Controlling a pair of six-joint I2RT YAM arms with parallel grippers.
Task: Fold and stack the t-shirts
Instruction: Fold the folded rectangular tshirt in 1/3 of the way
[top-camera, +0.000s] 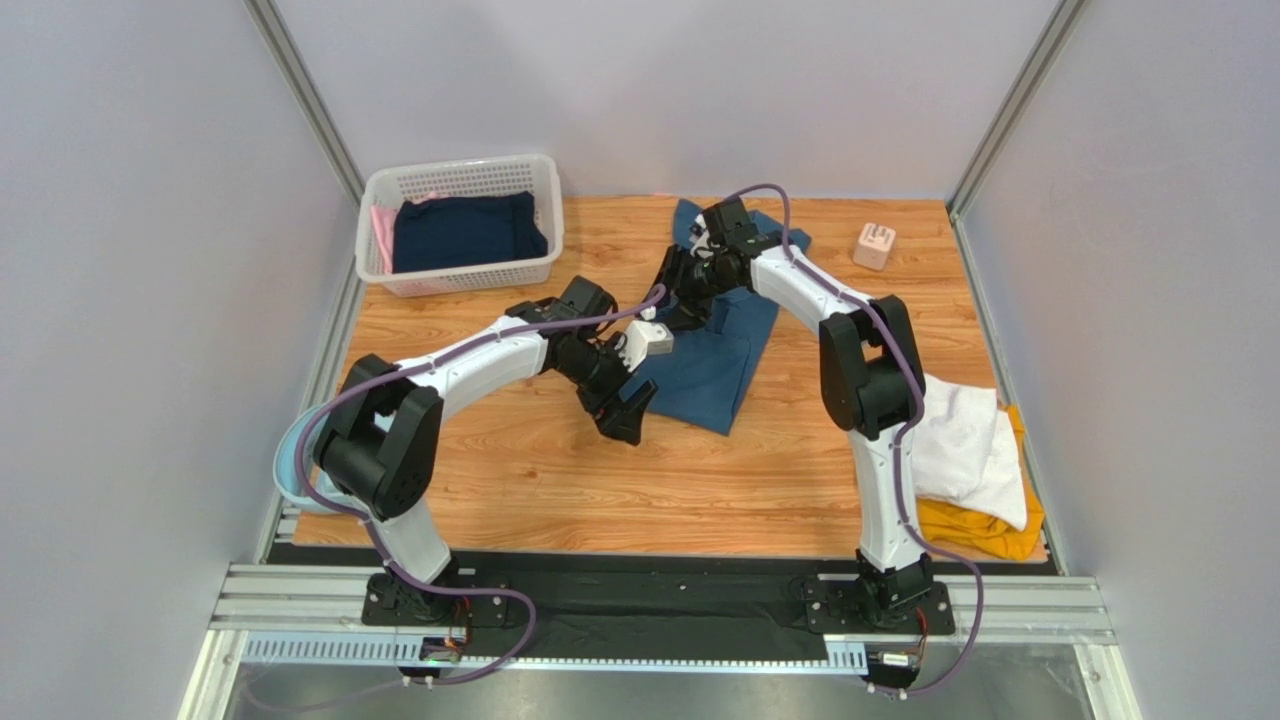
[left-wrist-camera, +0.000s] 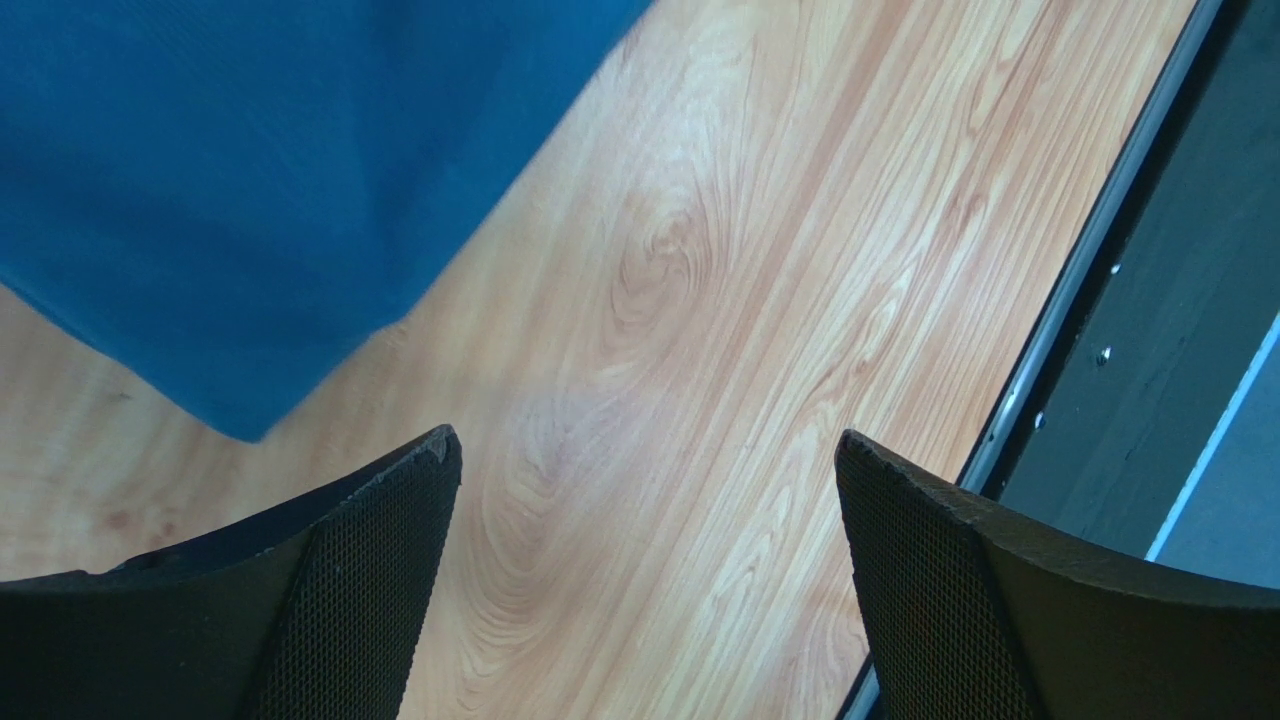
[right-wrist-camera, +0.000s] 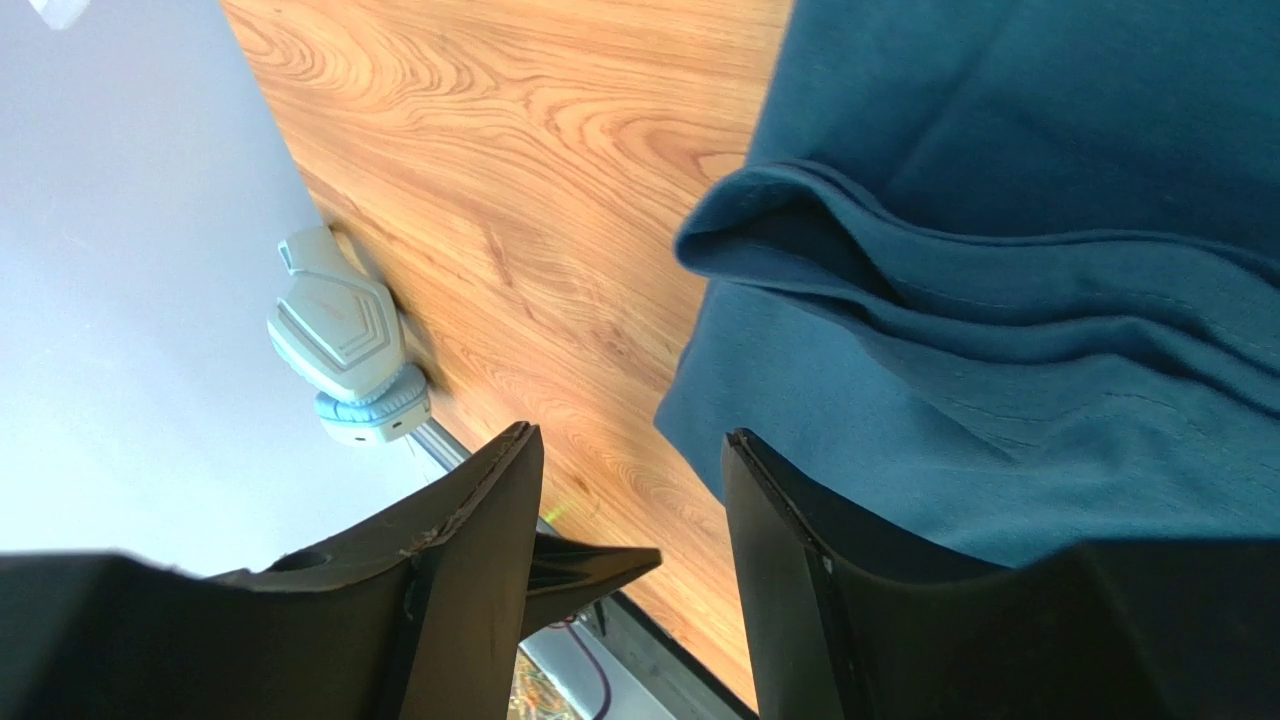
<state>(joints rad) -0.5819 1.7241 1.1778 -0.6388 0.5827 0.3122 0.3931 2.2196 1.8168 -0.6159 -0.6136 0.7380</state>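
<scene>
L arm low, left gripper (left-wrist-camera: 646, 450) wide by teal t-shirt (top-camera: 729, 368); R arm fwd, right gripper (right-wrist-camera: 631, 435) half-open at its edge.

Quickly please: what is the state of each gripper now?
Left gripper: open wide, empty, above the bare table.
Right gripper: partly open, holding nothing, at the teal t-shirt edge.

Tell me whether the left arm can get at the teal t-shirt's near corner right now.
Probably yes. The left gripper hangs open just beside the teal t-shirt, at its corner, with only bare table between them and nothing blocking.
</scene>
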